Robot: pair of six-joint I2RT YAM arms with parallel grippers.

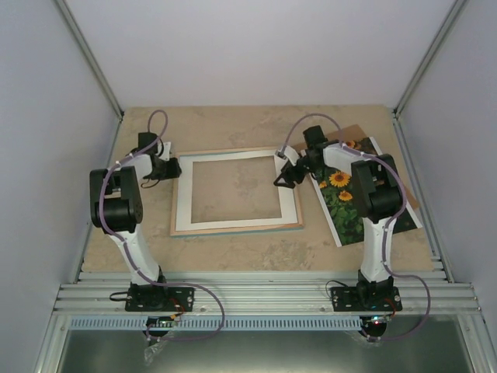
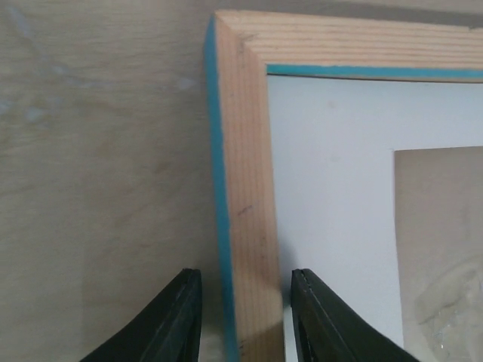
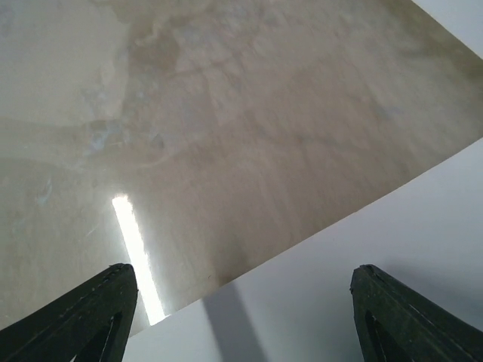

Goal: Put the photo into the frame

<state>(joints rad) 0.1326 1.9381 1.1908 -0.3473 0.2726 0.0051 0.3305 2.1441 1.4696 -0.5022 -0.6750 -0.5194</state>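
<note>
The frame [image 1: 237, 228] lies face down in the middle of the table, pale wooden back up, turquoise showing at its edge. A white mat [image 1: 184, 194] lies inside it. My left gripper [image 1: 172, 167] is open at the frame's far-left corner. In the left wrist view its fingertips [image 2: 245, 305] straddle the left wooden rail [image 2: 245, 151] without touching it. My right gripper [image 1: 283, 177] is open and empty over the frame's right side. In the right wrist view it [image 3: 241, 317] hangs over the mat's [image 3: 377, 249] inner edge. The sunflower photo [image 1: 342, 203] lies to the right, partly under my right arm.
A brown hardboard panel [image 1: 345, 134] lies under the photo's far end at the back right. Grey walls with metal posts enclose the table on the left, right and back. A bright streak of light [image 3: 136, 249] reflects inside the mat window.
</note>
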